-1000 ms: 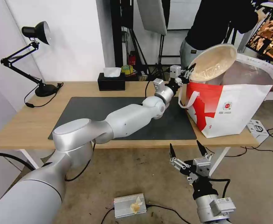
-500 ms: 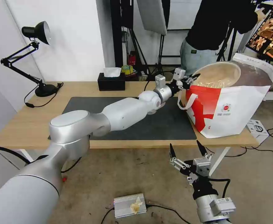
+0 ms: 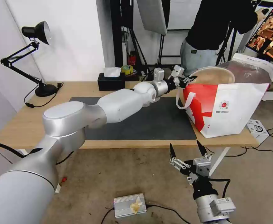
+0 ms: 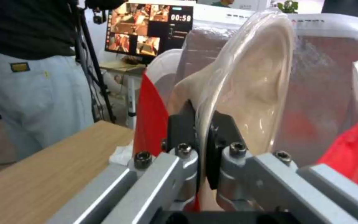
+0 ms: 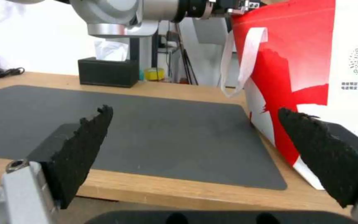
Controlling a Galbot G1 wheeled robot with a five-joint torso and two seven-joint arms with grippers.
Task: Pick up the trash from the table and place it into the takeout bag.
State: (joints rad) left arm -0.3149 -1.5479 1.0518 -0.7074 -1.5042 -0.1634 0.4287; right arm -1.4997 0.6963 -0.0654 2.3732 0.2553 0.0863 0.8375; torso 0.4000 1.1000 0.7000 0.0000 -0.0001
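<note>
Pulp bowl [image 3: 212, 75], likely light and stiff, hung pinched by its rim in left gripper [image 3: 182, 80], clamped, over takeout bag [image 3: 236, 105].

A recording studio: softbox [image 3: 152, 15], tripods [image 3: 161, 56], monitor [image 3: 272, 29].

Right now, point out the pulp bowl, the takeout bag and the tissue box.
pulp bowl [image 3: 212, 75], head view, on its inner surface.
takeout bag [image 3: 236, 109], head view, on its white front panel.
tissue box [image 3: 111, 84], head view, on its black front face.
</note>
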